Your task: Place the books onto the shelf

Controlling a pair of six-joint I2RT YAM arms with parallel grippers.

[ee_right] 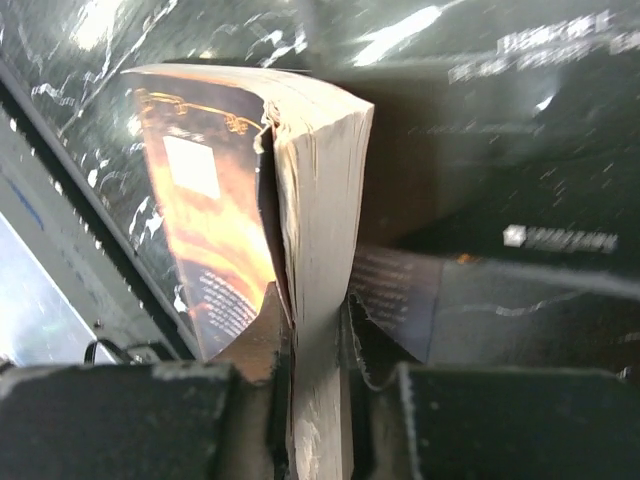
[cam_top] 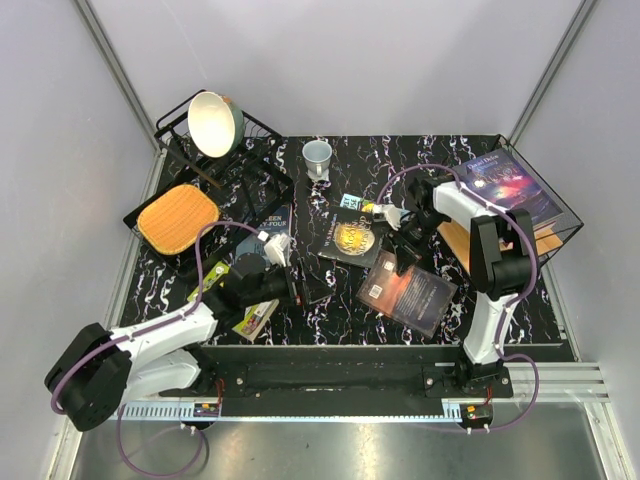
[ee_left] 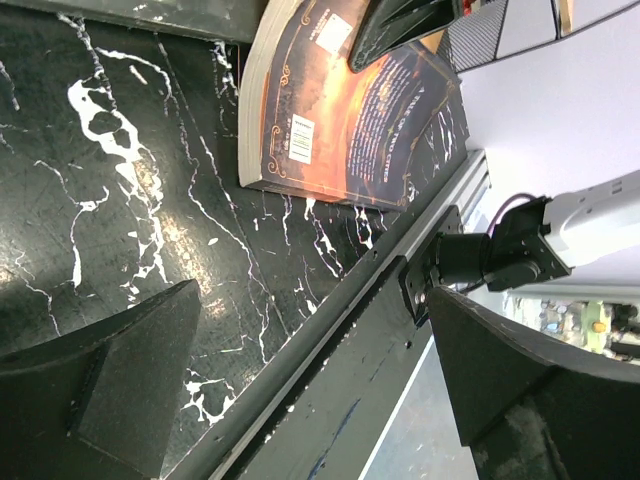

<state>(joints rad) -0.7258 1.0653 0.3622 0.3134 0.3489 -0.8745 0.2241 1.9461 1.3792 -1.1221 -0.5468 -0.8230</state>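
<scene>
Right wrist view, item 1: right gripper [ee_right: 318,335], jaws pinched on the dark brown book [ee_right: 320,200]. One finger sits under the cover side and one on the far side, with the page block between them. The grip is at the open edge, prob. because that is the only part thin enough to bite. The cover bows and the pages fan slightly above the jaws.

Item 2, same book, top view: lies on the table [cam_top: 330,320] btwn the two arms, near the front rail, orange back cover up. The end by the gripper looks raised; I can't tell how far.

Item 3: shelf [cam_top: 548,240] at far right, beside the right arm. A purple-blue book [cam_top: 505,180] already lies on its upper board.

Item 4: black book w/ gold disc [cam_top: 352,238] flat on the table, just beside the gripped one. Not shelved.

Item 5, right arm pose: rises from base, elbow folded back toward the shelf, forearm reaching inward, wrist tipped down to the book.

Item 6: left gripper [ee_left: 315,330], jaws wide apart, nothing btwn them. That arm is stretched low across the table, fingers aimed at the brown book's near side but apart from it. Likely waiting, or ready to steady.
</scene>
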